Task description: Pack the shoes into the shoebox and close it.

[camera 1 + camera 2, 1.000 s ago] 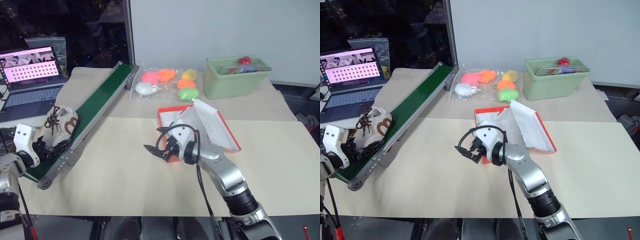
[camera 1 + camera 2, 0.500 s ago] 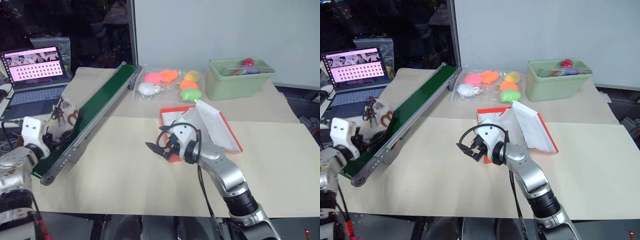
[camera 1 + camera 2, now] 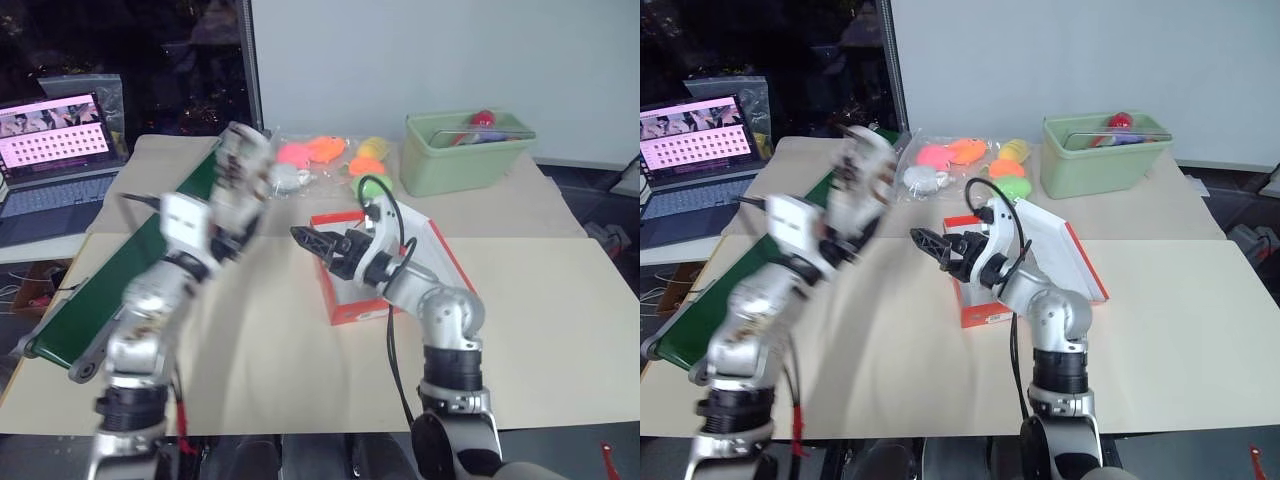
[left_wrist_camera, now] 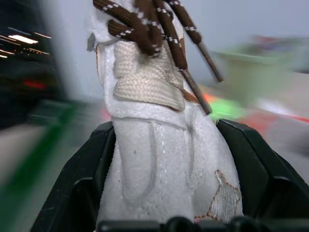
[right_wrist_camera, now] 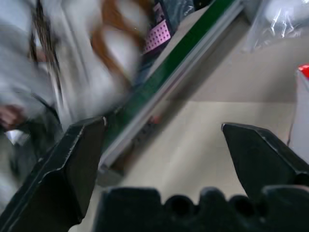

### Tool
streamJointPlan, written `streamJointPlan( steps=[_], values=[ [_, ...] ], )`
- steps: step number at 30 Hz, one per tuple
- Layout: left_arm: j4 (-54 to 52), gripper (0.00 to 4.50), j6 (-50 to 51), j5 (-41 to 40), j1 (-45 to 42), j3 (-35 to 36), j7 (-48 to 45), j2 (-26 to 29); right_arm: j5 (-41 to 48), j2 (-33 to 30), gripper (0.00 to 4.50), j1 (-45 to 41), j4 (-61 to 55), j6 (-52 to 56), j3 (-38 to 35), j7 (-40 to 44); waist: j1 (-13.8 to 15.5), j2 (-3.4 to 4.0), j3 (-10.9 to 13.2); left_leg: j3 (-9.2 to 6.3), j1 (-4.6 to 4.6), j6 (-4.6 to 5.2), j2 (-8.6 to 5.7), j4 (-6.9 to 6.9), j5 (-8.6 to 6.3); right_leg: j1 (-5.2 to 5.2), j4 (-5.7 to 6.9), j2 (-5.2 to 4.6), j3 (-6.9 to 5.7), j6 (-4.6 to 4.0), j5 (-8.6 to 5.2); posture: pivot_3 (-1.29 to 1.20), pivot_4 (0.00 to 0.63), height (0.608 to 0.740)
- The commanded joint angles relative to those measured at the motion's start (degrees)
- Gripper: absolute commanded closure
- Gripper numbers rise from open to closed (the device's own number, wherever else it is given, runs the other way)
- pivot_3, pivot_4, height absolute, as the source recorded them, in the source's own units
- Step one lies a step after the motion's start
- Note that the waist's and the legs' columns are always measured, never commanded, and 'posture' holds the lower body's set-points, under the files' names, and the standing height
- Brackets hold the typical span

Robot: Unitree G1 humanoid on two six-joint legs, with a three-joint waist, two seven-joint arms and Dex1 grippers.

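Observation:
My left gripper (image 4: 164, 145) is shut on a cream-white shoe (image 4: 159, 140) with dark brown laces. Its black fingers (image 4: 89, 179) press both sides of the shoe. In the head views the shoe (image 3: 243, 172) is in the air, blurred, left of the shoebox. The red-orange shoebox (image 3: 355, 305) stands in the middle of the table with its white-lined lid (image 3: 412, 248) raised open toward the right. My right gripper (image 3: 312, 245) hovers just left of the box, pointing at the shoe, open and holding nothing. In the right wrist view its fingers (image 5: 72, 159) stand wide apart.
A green conveyor belt (image 3: 110, 290) runs diagonally along the table's left side. A laptop (image 3: 55, 150) sits at far left. At the back are a clear bag of bright plush toys (image 3: 325, 155) and a pale green bin (image 3: 465, 150).
My left arm has swung up and to the right, lifting the shoe off the conveyor belt toward the shoebox. The right gripper has rolled and risen a little, still open.

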Motion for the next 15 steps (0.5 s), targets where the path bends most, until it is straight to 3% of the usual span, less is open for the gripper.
streamJointPlan(
  steps=[1,15],
  values=[
    [-5.02,1.47,0.62,-0.97,-1.06,-0.07,-0.07,-0.43,5.13,3.16,0.00,-3.27,0.08,1.50,-1.37,-3.51,-0.53,0.07,0.03,0.01,0.01,0.00,0.02,0.00,0.00,-0.01,0.00,0.04,0.01,0.00,0.00,0.00,0.150,0.729],
    [-0.33,1.47,5.10,-5.12,-9.33,-4.49,-5.92,-5.09,10.17,6.07,0.00,-5.77,2.07,-2.61,3.39,-6.39,-0.35,0.21,0.06,0.03,-0.01,0.01,-0.01,0.02,0.01,0.01,-0.05,0.11,0.07,0.03,-0.02,0.00,0.150,0.729]
  ],
)
